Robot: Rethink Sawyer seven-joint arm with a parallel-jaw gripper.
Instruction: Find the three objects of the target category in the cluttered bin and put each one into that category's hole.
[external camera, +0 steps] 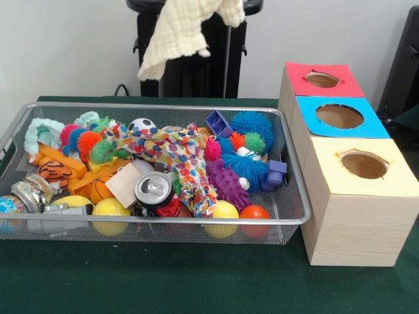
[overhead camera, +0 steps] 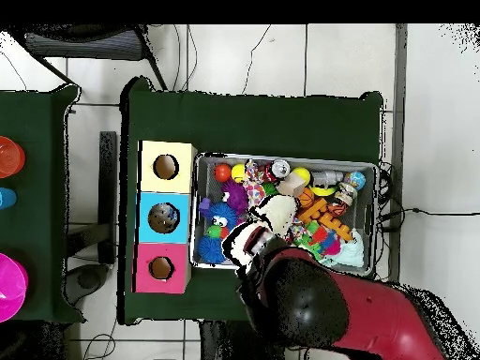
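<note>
The bin point(external camera: 163, 106) is a silver wire-mesh basket on the green table, full of mixed toys; it also shows in the overhead view point(overhead camera: 286, 158). The hole point(external camera: 322, 80) is in the red top of the farthest wooden box, right of the bin, and shows in the overhead view too point(overhead camera: 160, 268). A cream cloth point(external camera: 183, 33) hangs in the air above the bin's far side. My gripper point(overhead camera: 262, 230) holds it from above; the cloth point(overhead camera: 274, 216) and the red arm point(overhead camera: 309, 300) hide most of the gripper. In the front view the gripper is above the top edge.
The bin holds a patterned cloth point(external camera: 173, 150), a drink can point(external camera: 154, 190), a purple spiky toy point(external camera: 226, 183), blue spiky balls point(external camera: 252, 124) and yellow balls point(external camera: 222, 216). The blue-topped hole point(external camera: 339, 116) and yellow-topped hole point(external camera: 364, 165) lie nearer the camera. The black pedestal point(external camera: 190, 72) stands behind.
</note>
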